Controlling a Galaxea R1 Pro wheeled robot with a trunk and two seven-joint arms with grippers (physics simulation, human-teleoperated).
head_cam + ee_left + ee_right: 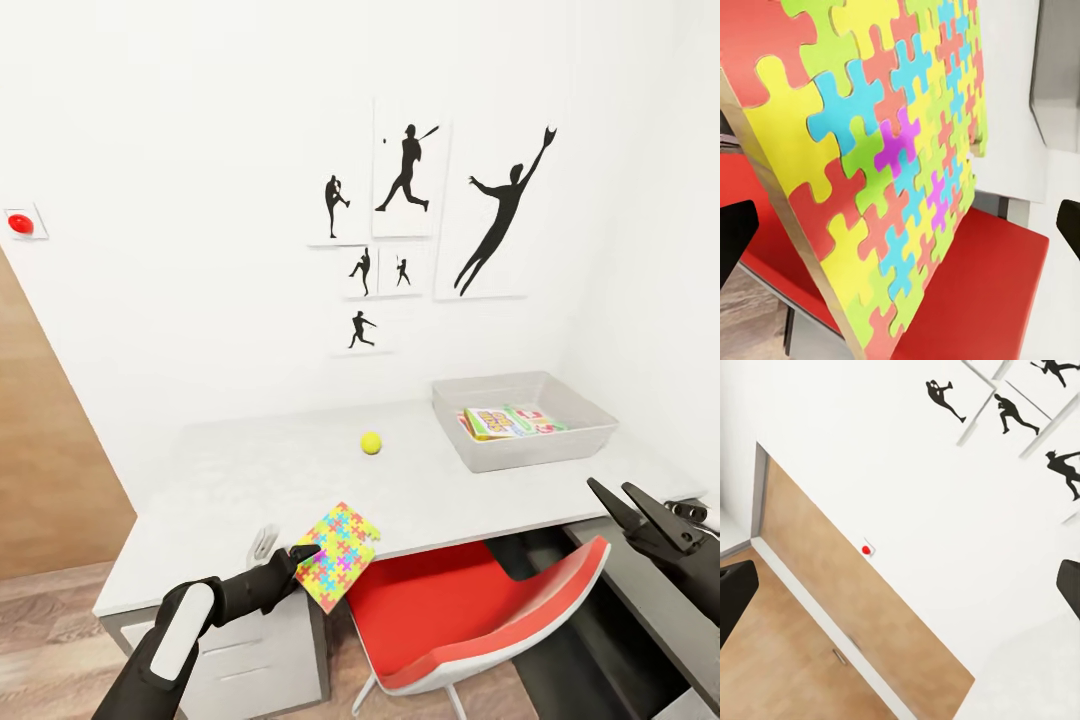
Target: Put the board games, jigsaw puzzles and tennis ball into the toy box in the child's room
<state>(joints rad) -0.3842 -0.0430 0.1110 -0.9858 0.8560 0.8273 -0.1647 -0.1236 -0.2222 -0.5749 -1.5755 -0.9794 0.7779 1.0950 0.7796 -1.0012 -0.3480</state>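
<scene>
A jigsaw puzzle (342, 555) of pink, yellow, green and blue pieces sits tilted at the light grey table's (230, 480) front edge, one corner hanging over the chair. My left gripper (298, 558) is open right at the puzzle's left edge. In the left wrist view the puzzle (885, 172) looms close, with a dark fingertip (736, 232) far out on either side. The tennis ball (371, 442) rests mid-table. The grey toy box (530, 452) stands at the back right with colourful board games (505, 421) inside. My right gripper (622, 500) hovers open over the table's right end.
A red chair (470, 610) is tucked under the table, below the puzzle. The dark grey desk section (650, 600) runs along the right. White drawers (250, 660) are below my left arm. Baseball prints (410, 170) hang on the wall, and a wooden door (40, 450) is at the left.
</scene>
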